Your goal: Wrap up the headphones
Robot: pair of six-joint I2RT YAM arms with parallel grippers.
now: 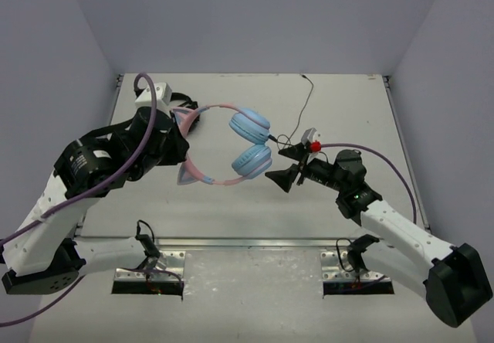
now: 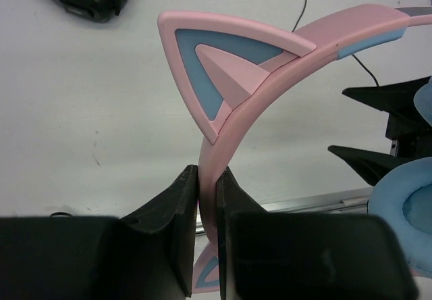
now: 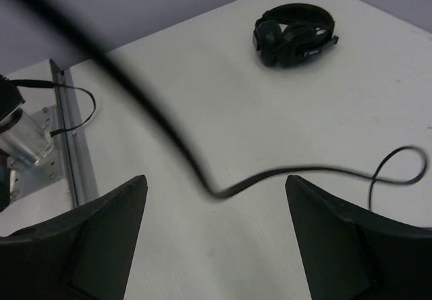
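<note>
The headphones have a pink headband with cat ears and two light blue ear cups. My left gripper is shut on the headband between the ears, and the band is pinched between its jaws in the left wrist view. The thin black cable runs from the cups towards the back of the table. My right gripper is open and empty just right of the cups. In the right wrist view a loop of the cable lies in front of its jaws.
All-black headphones lie at the back left, partly hidden behind my left arm in the top view. A metal rail runs along the near table edge. Grey walls close the back and both sides.
</note>
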